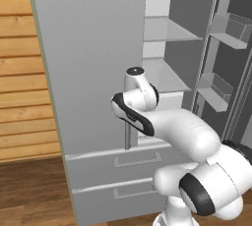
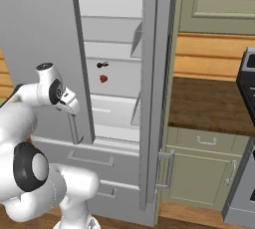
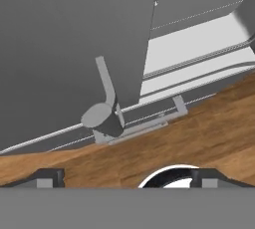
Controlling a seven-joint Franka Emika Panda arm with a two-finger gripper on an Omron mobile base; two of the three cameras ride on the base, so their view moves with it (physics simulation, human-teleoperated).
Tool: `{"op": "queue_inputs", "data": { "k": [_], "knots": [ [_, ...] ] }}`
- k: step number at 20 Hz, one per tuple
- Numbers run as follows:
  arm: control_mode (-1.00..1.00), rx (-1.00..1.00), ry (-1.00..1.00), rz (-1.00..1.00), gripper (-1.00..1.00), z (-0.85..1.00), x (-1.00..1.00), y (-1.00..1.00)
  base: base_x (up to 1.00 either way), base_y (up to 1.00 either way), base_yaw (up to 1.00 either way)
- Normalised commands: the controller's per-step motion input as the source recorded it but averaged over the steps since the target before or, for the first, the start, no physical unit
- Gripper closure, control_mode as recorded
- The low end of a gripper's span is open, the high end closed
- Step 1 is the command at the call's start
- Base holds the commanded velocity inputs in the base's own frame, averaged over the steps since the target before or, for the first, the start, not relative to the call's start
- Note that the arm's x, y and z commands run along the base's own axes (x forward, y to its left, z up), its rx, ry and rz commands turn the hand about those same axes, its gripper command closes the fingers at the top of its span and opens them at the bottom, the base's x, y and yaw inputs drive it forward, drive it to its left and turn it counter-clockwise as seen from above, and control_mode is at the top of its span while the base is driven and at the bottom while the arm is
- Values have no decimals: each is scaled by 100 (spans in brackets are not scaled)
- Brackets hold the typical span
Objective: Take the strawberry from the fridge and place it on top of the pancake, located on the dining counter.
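Note:
The fridge (image 1: 93,48) is tall and light grey, with its left door shut and its right door (image 2: 155,88) swung open on white shelves. The strawberry (image 2: 103,78), tiny and bright red, lies on a middle shelf just below a small dark item (image 2: 102,64). My gripper (image 3: 127,178) is open with nothing between its fingertips (image 3: 47,177). It points down along the shut left door, above the lower end of that door's bar handle (image 3: 105,108). In the right base view the gripper (image 2: 68,104) sits left of the opening, apart from the strawberry. The pancake and the dining counter are out of view.
Two lower drawers (image 1: 138,160) sit under the doors, over a wooden floor (image 3: 199,133). Door bins (image 1: 216,86) line the open door. Right of the fridge stand a dark wooden counter on green cabinets (image 2: 209,104) and the edge of a stove (image 2: 247,81).

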Motion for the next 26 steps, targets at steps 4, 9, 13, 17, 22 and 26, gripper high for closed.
{"op": "queue_inputs", "data": {
  "k": [4, 9, 13, 17, 22, 26],
  "knots": [
    [-100, 0, 0, 1, -100, -27, 43, 0, 0, 0, 0],
    [-100, 0, 0, 0, -100, -19, 41, 1, 0, 0, 0],
    [-100, 0, 0, 0, -100, -22, 29, 7, 0, 0, 0],
    [-100, 0, 0, 0, -100, -31, 26, 13, 0, 0, 0],
    [-100, 0, 0, 0, 100, -41, 6, 18, 0, 0, 0],
    [-100, 0, 0, 0, 100, -32, -14, 2, 0, 0, 0]
  ]
}}
